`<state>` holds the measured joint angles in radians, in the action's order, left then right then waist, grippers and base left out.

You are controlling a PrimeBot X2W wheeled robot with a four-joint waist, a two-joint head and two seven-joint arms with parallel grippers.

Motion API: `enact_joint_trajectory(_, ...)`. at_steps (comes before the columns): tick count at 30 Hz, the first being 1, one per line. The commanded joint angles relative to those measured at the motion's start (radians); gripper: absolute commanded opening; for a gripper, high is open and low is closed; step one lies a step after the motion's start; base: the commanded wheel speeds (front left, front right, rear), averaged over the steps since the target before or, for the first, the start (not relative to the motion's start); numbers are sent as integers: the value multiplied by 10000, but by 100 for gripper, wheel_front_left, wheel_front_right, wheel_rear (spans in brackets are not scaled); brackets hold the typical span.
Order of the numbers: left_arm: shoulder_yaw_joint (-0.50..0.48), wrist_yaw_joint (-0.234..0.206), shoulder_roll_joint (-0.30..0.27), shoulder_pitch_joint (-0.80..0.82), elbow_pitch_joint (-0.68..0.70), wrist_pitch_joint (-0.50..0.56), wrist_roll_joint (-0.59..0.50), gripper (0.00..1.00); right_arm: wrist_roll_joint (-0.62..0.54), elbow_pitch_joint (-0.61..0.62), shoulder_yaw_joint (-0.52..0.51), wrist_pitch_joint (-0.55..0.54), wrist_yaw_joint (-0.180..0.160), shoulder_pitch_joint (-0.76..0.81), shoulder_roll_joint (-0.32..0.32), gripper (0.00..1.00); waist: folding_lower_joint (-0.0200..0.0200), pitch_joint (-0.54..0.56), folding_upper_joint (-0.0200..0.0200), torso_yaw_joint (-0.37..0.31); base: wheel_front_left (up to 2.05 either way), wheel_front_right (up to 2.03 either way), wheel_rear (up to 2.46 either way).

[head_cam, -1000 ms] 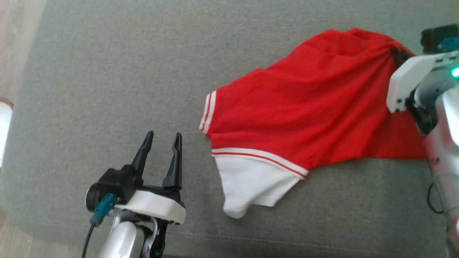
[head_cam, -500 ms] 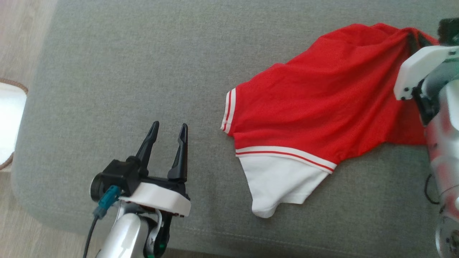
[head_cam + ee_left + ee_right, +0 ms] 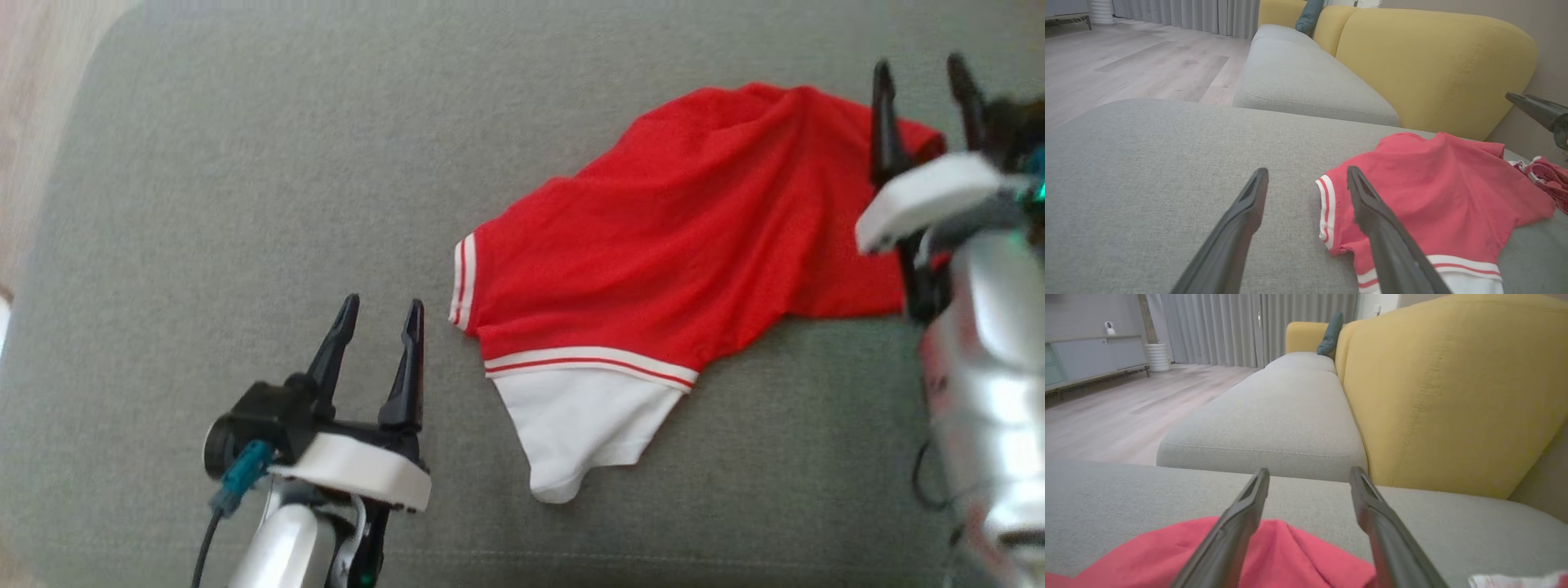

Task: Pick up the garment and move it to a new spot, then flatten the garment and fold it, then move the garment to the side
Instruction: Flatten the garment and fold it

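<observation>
Left jaws: wide, empty, beside the shirt (image 3: 653, 269).
Right jaws: wide, over its right end.
Shirt: rumpled on grey cushion (image 3: 245, 163).

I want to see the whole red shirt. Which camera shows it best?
The head view. It looks down on nearly the whole red shirt, stripes and white part included, on the grey cushion. The left wrist view sees it partly behind a finger. The right wrist view catches a red edge.
</observation>
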<state>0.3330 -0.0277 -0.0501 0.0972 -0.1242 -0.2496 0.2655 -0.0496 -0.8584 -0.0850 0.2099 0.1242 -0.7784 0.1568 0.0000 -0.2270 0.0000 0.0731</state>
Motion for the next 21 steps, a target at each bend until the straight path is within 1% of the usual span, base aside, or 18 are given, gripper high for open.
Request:
enact_joint_trajectory(1,-402,-68,-1,35,348,-122,-34,100,106,560,83,173,65,332,-223,100,0,293,0,-267,0,0,0)
enact_joint_trajectory(7,-494,-106,-1,-246,282,-122,3,100,387,2988,-234,424,65,2709,-791,100,0,794,0,-557,0,0,0)
enact_joint_trajectory(12,-583,-56,-1,-528,79,-122,120,100,382,4816,-353,455,65,4612,-1030,100,0,1240,0,-723,0,0,0)
enact_joint_trajectory(16,-622,-22,-1,-827,-45,-122,161,100,807,5759,-71,406,65,5750,-1059,100,0,1622,0,-797,0,0,0)
enact_joint_trajectory(21,-635,-97,-1,-1248,-88,-122,240,100,1357,6436,259,366,65,6831,-1062,100,0,2135,0,-782,0,0,0)
